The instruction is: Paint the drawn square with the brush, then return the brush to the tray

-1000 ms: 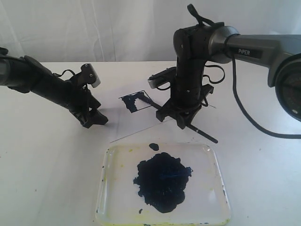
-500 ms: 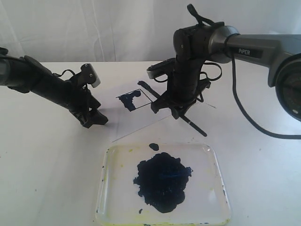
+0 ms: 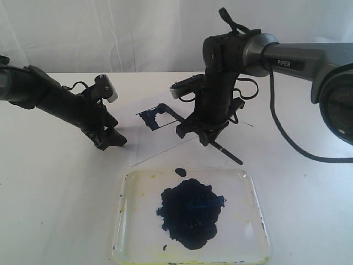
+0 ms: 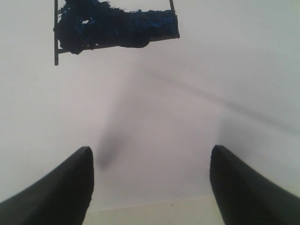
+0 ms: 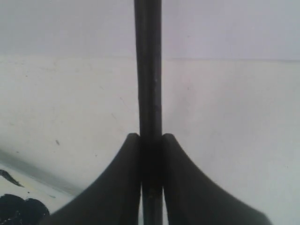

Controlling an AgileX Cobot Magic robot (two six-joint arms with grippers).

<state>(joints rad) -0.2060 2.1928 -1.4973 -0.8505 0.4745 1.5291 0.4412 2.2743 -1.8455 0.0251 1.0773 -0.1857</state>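
The drawn square (image 3: 152,117) lies on the white paper sheet (image 3: 160,144), its inside partly covered in dark blue paint; the left wrist view shows the drawn square (image 4: 115,28) just beyond the fingers. My right gripper (image 3: 205,139) is shut on the brush (image 3: 228,153), a thin black stick slanting from the square's right side down to its handle end near the tray (image 3: 251,218). In the right wrist view the brush (image 5: 148,70) runs straight out between the closed right gripper (image 5: 151,136). My left gripper (image 3: 109,141) rests open on the paper's left edge; the left gripper (image 4: 150,154) holds nothing.
A big dark blue paint blob (image 3: 191,212) fills the middle of the tray, with a small dab (image 3: 180,171) near its far rim. The right arm's cable (image 3: 287,132) loops over the table at the right. White cloth hangs behind.
My right gripper has shifted left and away from the tray with the brush, drawing the tip across the square. The left arm has stayed still.
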